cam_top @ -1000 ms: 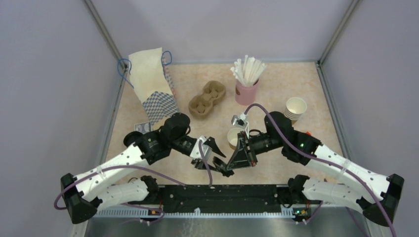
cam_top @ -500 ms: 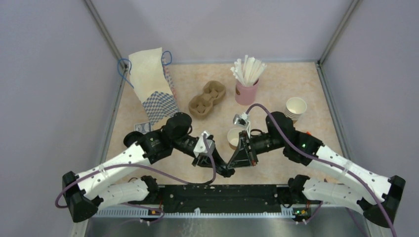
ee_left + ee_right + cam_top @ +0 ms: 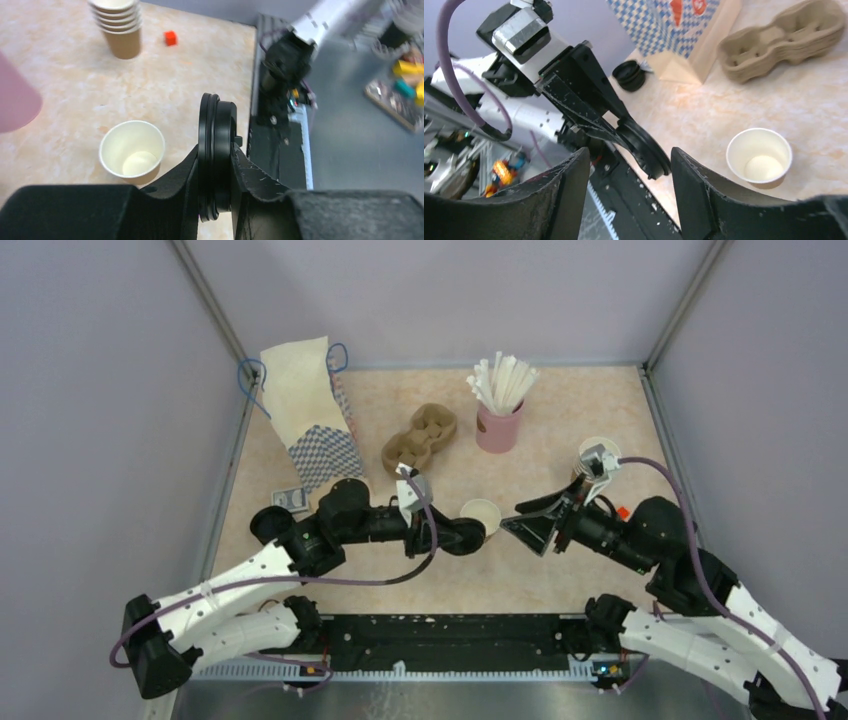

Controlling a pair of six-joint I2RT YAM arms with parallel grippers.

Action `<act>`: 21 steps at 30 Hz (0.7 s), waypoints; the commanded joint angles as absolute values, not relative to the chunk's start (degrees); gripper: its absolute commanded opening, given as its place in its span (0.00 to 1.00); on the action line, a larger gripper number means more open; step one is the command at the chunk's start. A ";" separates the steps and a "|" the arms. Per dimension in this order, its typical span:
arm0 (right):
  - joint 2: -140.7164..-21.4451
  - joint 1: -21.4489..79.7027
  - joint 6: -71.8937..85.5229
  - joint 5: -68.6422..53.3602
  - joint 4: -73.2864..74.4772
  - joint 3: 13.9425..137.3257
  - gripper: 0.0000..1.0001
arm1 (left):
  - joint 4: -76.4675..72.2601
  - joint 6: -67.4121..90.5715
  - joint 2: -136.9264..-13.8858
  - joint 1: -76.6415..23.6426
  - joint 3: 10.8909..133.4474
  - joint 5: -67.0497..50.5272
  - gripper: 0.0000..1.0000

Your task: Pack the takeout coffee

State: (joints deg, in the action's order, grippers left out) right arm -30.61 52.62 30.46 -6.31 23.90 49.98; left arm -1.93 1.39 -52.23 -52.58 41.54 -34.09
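Observation:
The takeout coffee's brown paper cup [image 3: 481, 515] stands open and upright at mid-table, white inside [image 3: 132, 149], with no lid on it. Its round black lid [image 3: 216, 120] is pinched edge-on between the fingers of my left gripper [image 3: 457, 537], just left of the cup and above the table. My right gripper [image 3: 523, 525] is open and empty a little right of the cup. In the right wrist view the lid [image 3: 645, 148] shows beyond my parted fingers, with the cup [image 3: 759, 157] to the right.
A checked paper bag [image 3: 310, 420] stands at the back left, with a cardboard cup carrier [image 3: 420, 440] beside it. A pink cup of white straws [image 3: 499, 415] is behind. A stack of lidless cups [image 3: 598, 458] and a red cube [image 3: 170, 37] lie right. Spare black lids [image 3: 629, 75] sit by the bag.
My left gripper closed on the lid, and my right gripper let it go, opened and drew back to the right. The left arm carried the lid across beside the cup.

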 commanded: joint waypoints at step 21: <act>-40.55 52.25 37.79 4.72 20.85 43.40 0.59 | -4.76 24.96 -51.25 -52.56 41.43 11.08 0.55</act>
State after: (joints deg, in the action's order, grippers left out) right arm -37.67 52.60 40.25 5.08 19.88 42.00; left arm -13.23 26.94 -51.48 -52.58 39.13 0.99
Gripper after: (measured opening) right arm 0.601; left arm 0.513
